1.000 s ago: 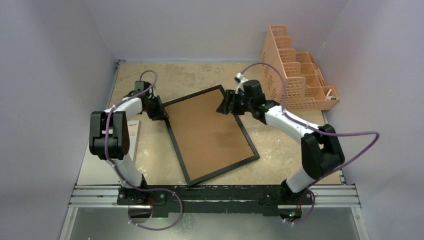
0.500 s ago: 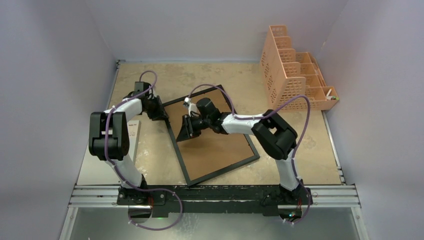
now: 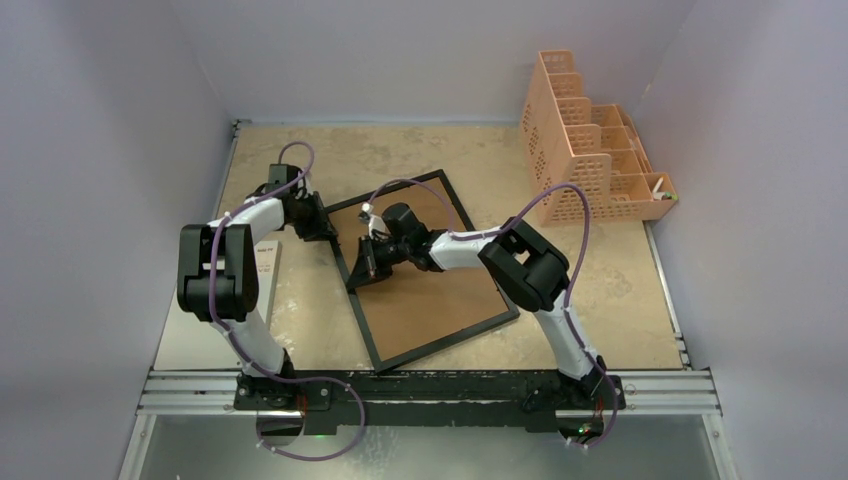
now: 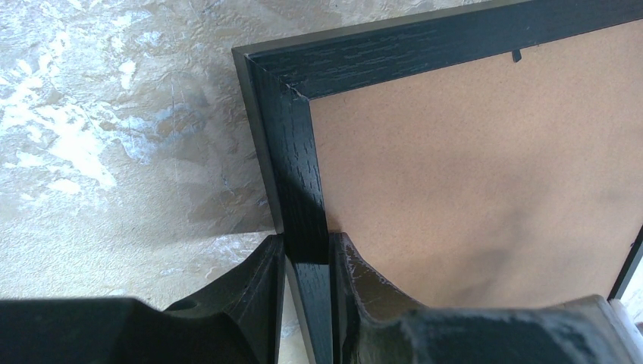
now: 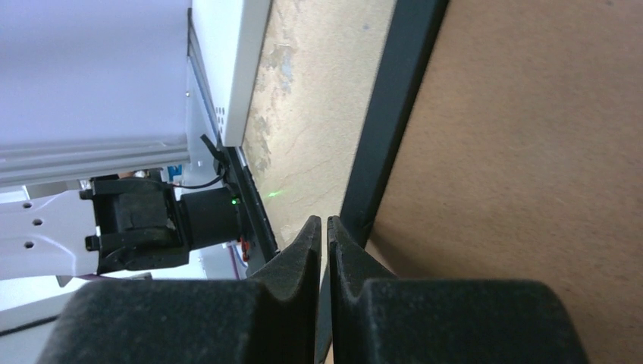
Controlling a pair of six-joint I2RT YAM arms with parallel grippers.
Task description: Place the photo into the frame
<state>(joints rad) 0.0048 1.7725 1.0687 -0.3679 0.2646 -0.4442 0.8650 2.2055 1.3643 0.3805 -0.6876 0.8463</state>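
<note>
Top view: soft, even overhead light, slightly dim. Only faint shadows under the arms on the mottled beige tabletop (image 3: 400,150). Pale lavender walls (image 3: 430,60) show no hotspots. Left wrist: thin black rectangular frame (image 4: 292,136) grain sharp, white glare patches on tabletop, soft shadow across brown backing board (image 4: 470,174), left gripper (image 4: 307,243) blurred, near-black. Right wrist: right gripper (image 5: 323,224) out of focus, white panel (image 5: 224,68) top-left blown out, tiny green glint (image 5: 274,193).
</note>
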